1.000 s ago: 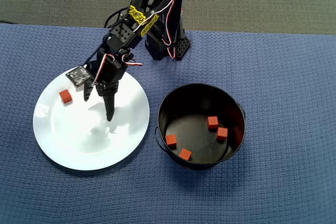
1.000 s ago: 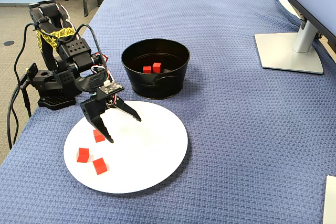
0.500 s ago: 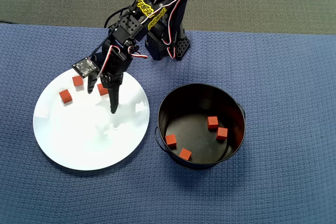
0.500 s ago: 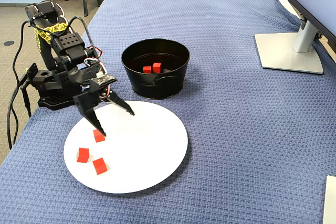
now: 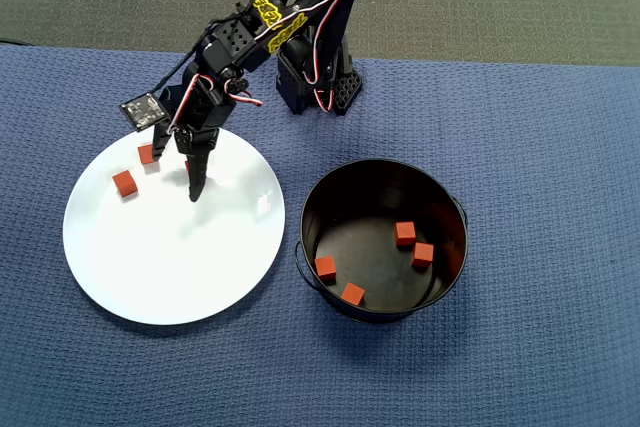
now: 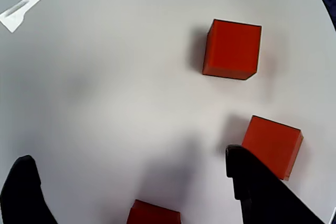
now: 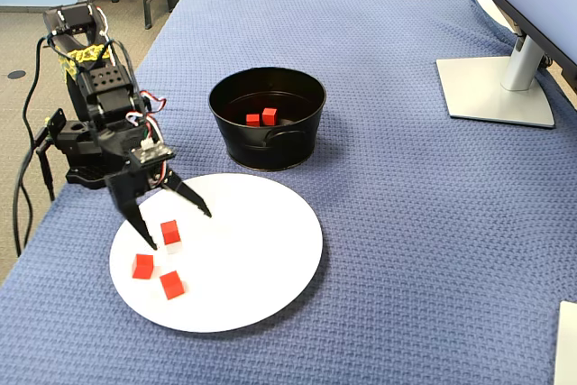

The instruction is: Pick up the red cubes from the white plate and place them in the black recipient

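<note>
A blue cloth (image 7: 406,223) covers the bench, a monitor foot (image 7: 496,87) far off. The black pot (image 5: 385,242) holds four red cubes (image 5: 404,233); the white plate (image 5: 170,267) holds three (image 7: 170,285). My pincer (image 7: 173,228) hangs open astride one plate cube (image 7: 169,232).

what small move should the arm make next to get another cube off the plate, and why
Probably lower straight down and close. The gripper is open over the white plate, its fingers straddling the nearest red cube in the fixed view, and they seem above it, not yet gripping. The wrist view shows that cube between the fingers at the bottom edge.
</note>
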Controlling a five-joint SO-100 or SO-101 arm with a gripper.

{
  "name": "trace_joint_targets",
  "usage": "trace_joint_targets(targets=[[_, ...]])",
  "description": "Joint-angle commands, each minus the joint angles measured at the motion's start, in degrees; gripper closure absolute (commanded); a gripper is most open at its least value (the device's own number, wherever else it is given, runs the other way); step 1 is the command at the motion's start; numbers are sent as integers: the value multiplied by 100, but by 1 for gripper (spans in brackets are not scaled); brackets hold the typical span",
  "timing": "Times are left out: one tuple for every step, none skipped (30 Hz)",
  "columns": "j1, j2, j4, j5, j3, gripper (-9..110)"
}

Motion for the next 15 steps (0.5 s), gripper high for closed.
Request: trace_joint_targets(targets=[[123,-105,-272,-44,-105,61],[132,-141,-299,-9,-97,61],[132,-167,-325,35,-79,62],[123,-167,-325,62,-44,62],[105,-176,-334,97,0,62],[79,-158,-360,132,53,62],[53,-123,-369,158,114,62],[35,-88,-369,167,176,63],[18,-44,-369,176,237,63],[9,0,-369,176,308,63],[0,44,-369,176,369,63],[-9,88,-369,176,431,64],[-9,132,-369,176,483,64],[-9,149,-378,185,527,64],[-18,167,-396,193,554,64]])
